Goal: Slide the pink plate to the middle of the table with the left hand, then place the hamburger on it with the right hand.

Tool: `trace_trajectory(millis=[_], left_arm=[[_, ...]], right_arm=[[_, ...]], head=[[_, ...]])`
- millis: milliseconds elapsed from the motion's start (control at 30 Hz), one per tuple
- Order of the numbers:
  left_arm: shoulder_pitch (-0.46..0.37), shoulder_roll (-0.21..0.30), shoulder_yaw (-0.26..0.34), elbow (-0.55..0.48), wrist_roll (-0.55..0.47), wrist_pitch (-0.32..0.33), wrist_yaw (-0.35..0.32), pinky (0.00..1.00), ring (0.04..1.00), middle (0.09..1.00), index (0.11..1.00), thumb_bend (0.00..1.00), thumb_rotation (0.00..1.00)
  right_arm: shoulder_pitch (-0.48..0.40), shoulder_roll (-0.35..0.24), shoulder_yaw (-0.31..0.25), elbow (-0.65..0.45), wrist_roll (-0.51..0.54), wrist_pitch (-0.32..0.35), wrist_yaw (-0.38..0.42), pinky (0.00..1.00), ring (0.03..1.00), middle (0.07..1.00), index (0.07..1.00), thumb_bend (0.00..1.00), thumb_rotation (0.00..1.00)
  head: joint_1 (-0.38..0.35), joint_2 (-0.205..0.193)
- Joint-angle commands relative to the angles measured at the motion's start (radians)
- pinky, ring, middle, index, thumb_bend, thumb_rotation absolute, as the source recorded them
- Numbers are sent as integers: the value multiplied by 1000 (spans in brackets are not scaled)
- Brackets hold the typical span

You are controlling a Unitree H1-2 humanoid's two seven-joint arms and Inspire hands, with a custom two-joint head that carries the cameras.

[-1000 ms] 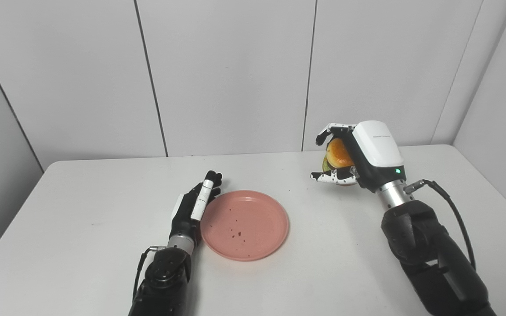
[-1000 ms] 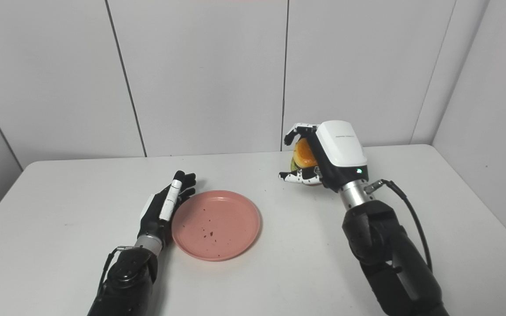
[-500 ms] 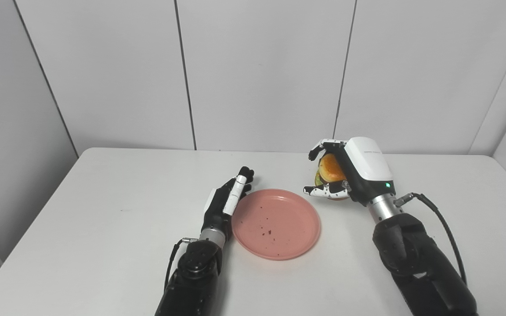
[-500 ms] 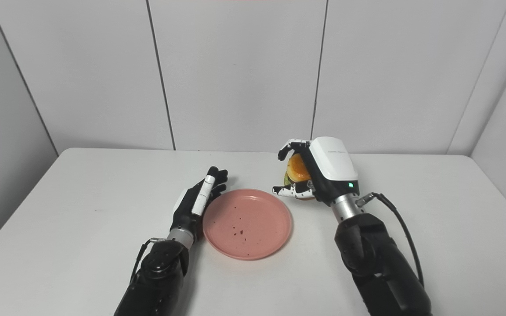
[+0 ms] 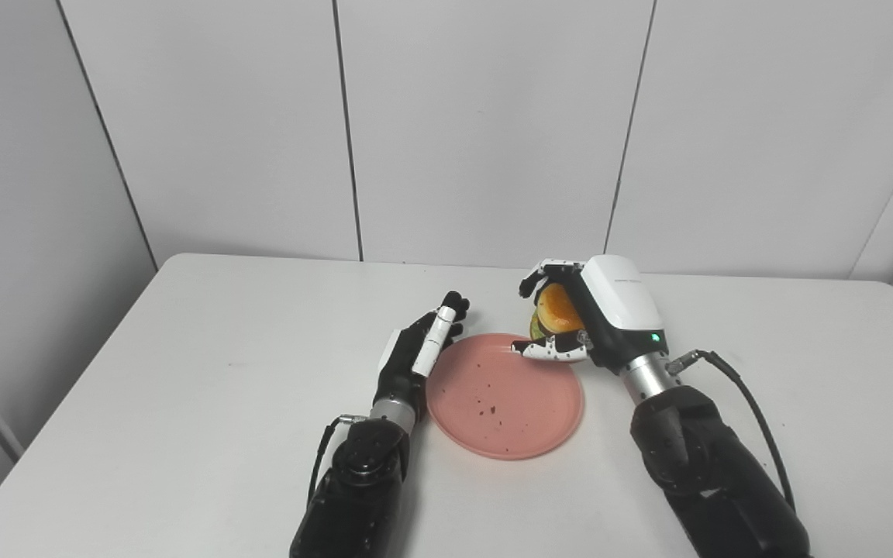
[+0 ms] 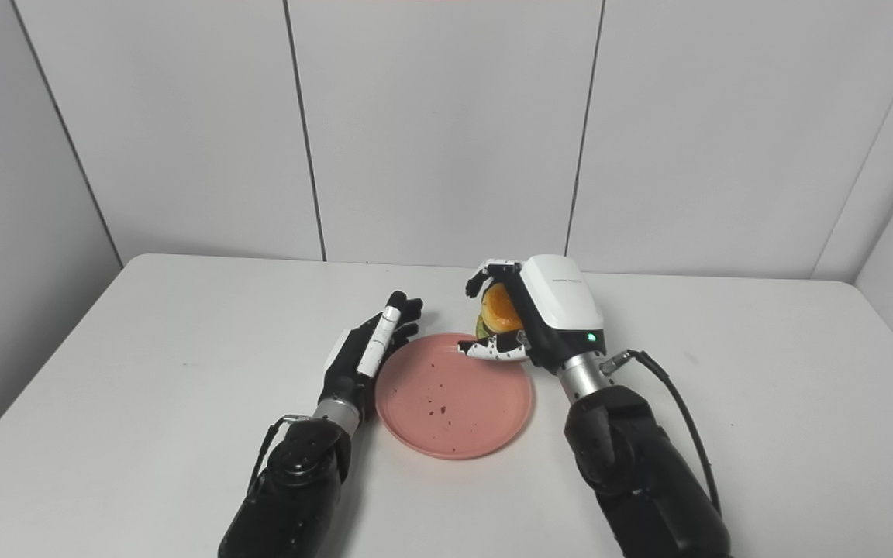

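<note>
white table, rounded corners, set against grey panelled wall. pink plate lies flat on it near middle, dark crumbs scattered across its face. left hand rests on tabletop, edge-on, just beside plate's left rim. few faint specks on bare surface elsewhere.

The right hand hides most of the hamburger (only bun and some green filling show).
</note>
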Motion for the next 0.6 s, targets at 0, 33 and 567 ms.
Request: trace_trajectory(millis=[0,33,567], left_arm=[[-38,-14,-7,4,9,-9,-1,893,867,852,746,832,888],[-37,-14,-8,2,9,-7,-1,893,867,853,750,835,892],[-43,-12,3,27,17,-34,11,899,853,853,818,814,954]], right_arm=[[-50,16,3,-11,2,-21,-21,398,485,527,460,519,4],[-47,23,6,-11,3,-17,-19,398,493,534,458,518,4],[-64,63,55,188,-1,-64,-91,280,336,400,503,520,1]], head=[[3,2],[1,3],[0,5]])
